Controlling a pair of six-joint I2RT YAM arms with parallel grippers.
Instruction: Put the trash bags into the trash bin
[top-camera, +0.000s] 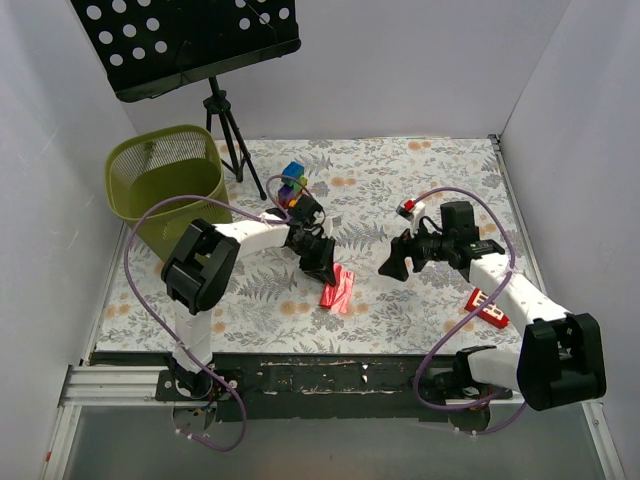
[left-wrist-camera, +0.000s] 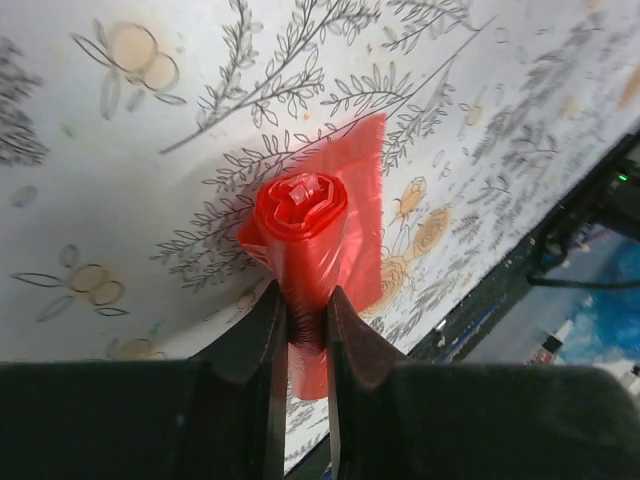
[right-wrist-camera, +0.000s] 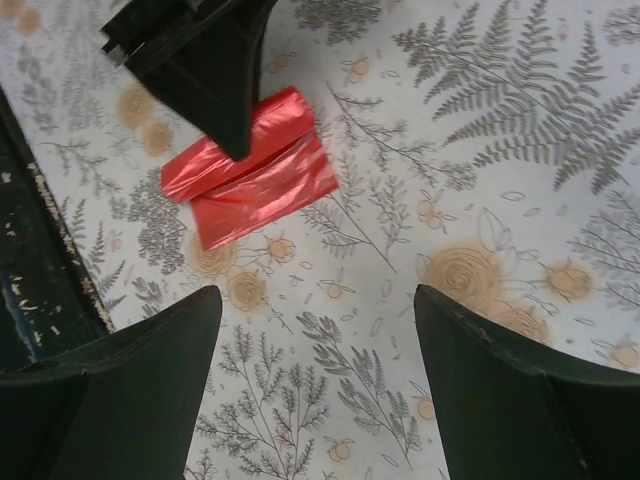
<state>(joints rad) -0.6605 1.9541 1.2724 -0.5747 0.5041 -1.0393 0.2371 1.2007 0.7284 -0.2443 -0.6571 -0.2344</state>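
Observation:
The trash bags are a folded roll of thin red plastic film (top-camera: 337, 291) on the floral cloth near the front middle. My left gripper (top-camera: 322, 268) is shut on the roll's upper end; in the left wrist view (left-wrist-camera: 305, 325) the red film (left-wrist-camera: 305, 215) is pinched between the black fingers. My right gripper (top-camera: 393, 266) is open and empty, a little to the right of the roll, which shows in the right wrist view (right-wrist-camera: 250, 165) beyond the wide-apart fingers (right-wrist-camera: 150, 370). The olive-green mesh trash bin (top-camera: 165, 190) stands at the far left, upright.
A black perforated music stand (top-camera: 185, 40) on a tripod stands behind the bin. A cluster of coloured blocks (top-camera: 293, 183) lies mid-table. A red block with white squares (top-camera: 486, 308) lies on the right. White walls enclose the table.

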